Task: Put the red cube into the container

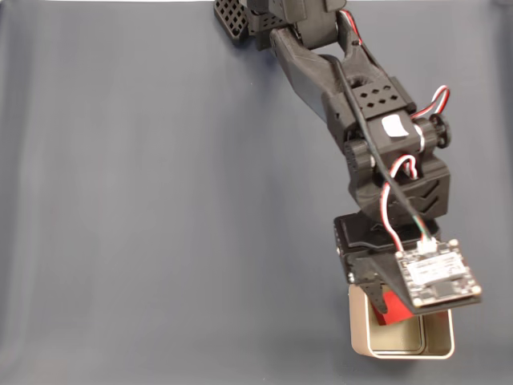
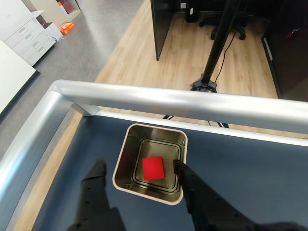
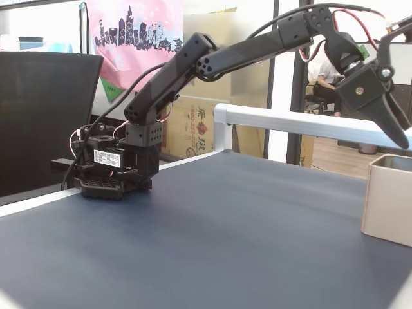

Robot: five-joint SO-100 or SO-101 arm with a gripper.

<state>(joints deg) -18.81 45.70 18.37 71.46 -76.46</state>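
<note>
Gripper (image 2: pixel 139 166) poised directly above the tin (image 2: pixel 126 144), its two fingers (image 2: pixel 98 168) spread apart and holding nothing, one to each side in the wrist view. The red cube (image 2: pixel 153 168) lies flat on the tin's floor, straight below the open jaws, apparently delivered. Beyond, the tin sits near the desk's (image 2: pixel 250 163) railed edge (image 2: pixel 192 98); seemingly only a straight lift clear of the rim remains.
</note>
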